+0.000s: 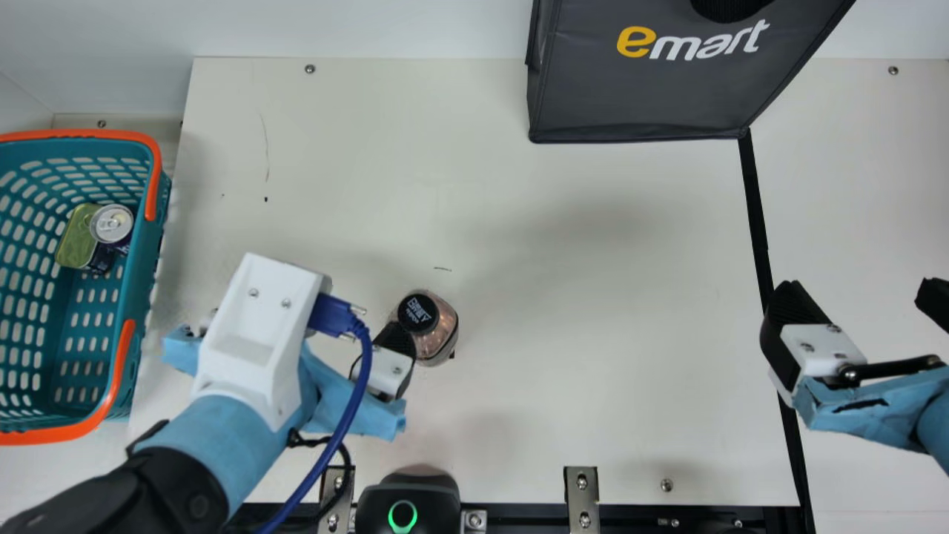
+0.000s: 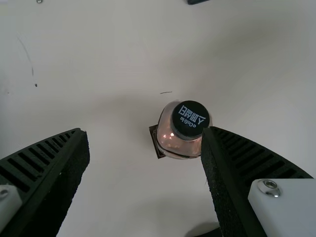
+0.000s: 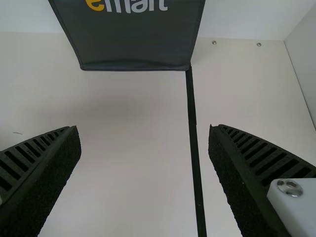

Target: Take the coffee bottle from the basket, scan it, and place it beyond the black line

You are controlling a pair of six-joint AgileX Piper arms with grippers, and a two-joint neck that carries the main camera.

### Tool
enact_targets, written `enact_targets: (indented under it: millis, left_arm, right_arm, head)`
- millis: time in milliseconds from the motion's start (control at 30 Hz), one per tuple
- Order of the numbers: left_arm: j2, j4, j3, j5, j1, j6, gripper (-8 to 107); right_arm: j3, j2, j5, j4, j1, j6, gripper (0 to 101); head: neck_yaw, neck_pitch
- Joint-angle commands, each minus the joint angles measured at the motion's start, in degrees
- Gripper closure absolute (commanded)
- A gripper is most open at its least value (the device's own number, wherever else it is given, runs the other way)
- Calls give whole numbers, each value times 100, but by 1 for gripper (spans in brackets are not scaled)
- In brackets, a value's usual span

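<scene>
A dark grey bag (image 1: pixel 637 89) stood on the counter (image 1: pixel 519 415), ahead and to the left of the right gripper (image 1: pixel 860 293). Well to the left of the left gripper (image 1: pixel 300 330), a green tin (image 1: pixel 75 241) and a silver-topped can (image 1: pixel 113 223) sat close together. A metal bracket (image 1: pixel 582 498) and a screw (image 1: pixel 666 485) were between the two grippers and nearer the front, and a thin scratch (image 1: pixel 266 144) ran ahead of the left one.

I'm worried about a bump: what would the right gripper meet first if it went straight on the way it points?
Most likely the dark grey bag ahead of it; its distance from that is hard to judge.
</scene>
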Motion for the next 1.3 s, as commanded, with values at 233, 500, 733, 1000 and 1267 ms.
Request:
enact_targets:
  millis: [233, 500, 733, 1000, 1267]
  left_arm:
    - [259, -48, -170, 1, -70, -438, 9]
    - [480, -48, -256, -32, -226, -767, 9]
    - [670, 40, -167, -160, -282, -979, 9]
    - [858, 114, -72, -338, -232, -1143, 9]
    - [1017, 131, -10, -529, -118, -1228, 9]
  right_arm:
    - [0, 0, 0, 0, 0, 0, 10]
    - [0, 0, 0, 0, 0, 0, 10]
    - [0, 0, 0, 0, 0, 0, 10]
    - [0, 0, 0, 0, 0, 0, 10]
    - [0, 0, -6, 0, 0, 0, 10]
  head:
    - [9, -96]
    - [9, -96]
    - [9, -96]
    - [9, -96]
    - [9, -96]
